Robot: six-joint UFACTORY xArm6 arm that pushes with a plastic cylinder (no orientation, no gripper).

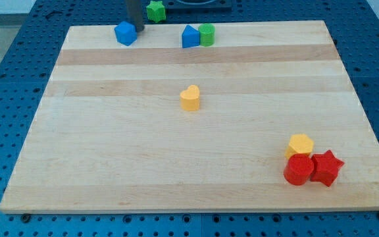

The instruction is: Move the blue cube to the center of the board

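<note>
A pale wooden board (pixel 196 164) lies on a blue perforated tabletop (pixel 5 79), seen from above and slightly in front. The landmark here is a yellow heart-shaped block (pixel 190 97), which sits a little above the board's middle.

The blue cube (pixel 126 33) is far up and to the view's left of the yellow heart, right at the board's top edge. My tip (pixel 139 27), the lower end of a dark upright rod, stands just beside the cube's right side; contact cannot be confirmed. There is no claw on this arm, so nothing opens or closes.

A green star-shaped block (pixel 155 10) lies beyond the board's top edge, above the heart and just right of the rod. Straight above the heart, near the top edge, a blue house-shaped block (pixel 190 37) touches a green cylinder (pixel 206 34) on its right.

Far below and right of the heart, three blocks cluster together: a yellow hexagonal block (pixel 300 145), a red cylinder (pixel 299 170) and a red star (pixel 326 167).
</note>
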